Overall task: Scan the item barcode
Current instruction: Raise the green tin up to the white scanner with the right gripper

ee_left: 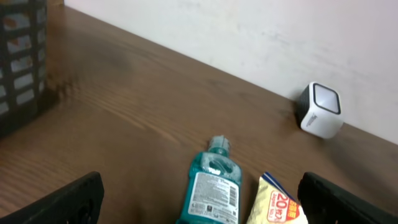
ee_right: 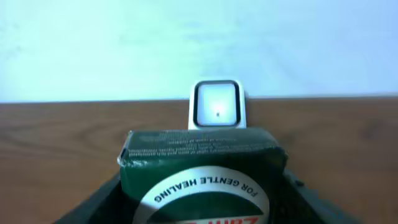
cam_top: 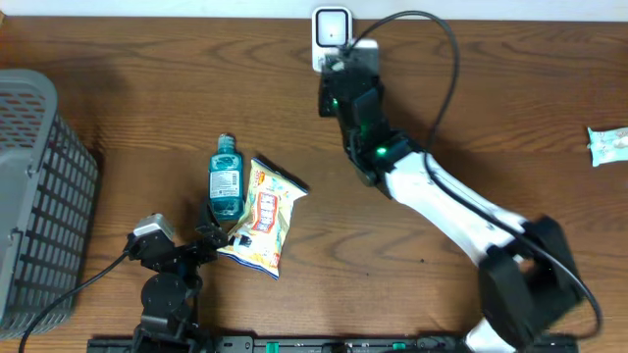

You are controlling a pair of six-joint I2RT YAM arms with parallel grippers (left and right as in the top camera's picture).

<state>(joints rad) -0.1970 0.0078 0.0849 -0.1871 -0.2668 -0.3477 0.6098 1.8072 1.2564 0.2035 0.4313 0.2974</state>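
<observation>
Our right arm (cam_top: 442, 201) stretches across the wooden surface (cam_top: 147, 59), jaws clamped on a green box (ee_right: 199, 158) before the scanner (ee_right: 216, 104) by the white wall (ee_right: 186, 37); left jaws stand apart.

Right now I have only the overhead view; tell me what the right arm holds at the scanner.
Observer: Right wrist view shows a dark green box, printed "for gentle healing", between the jaws of the right arm.
Operator: Give me its aim.
Observer: The scanner window sits centred just above the box's far edge.
Operator: Now the left jaws.
Observer: Left wrist view: the jaws of the left arm stand wide open and empty, the mouthwash bottle lying ahead of them.
</observation>
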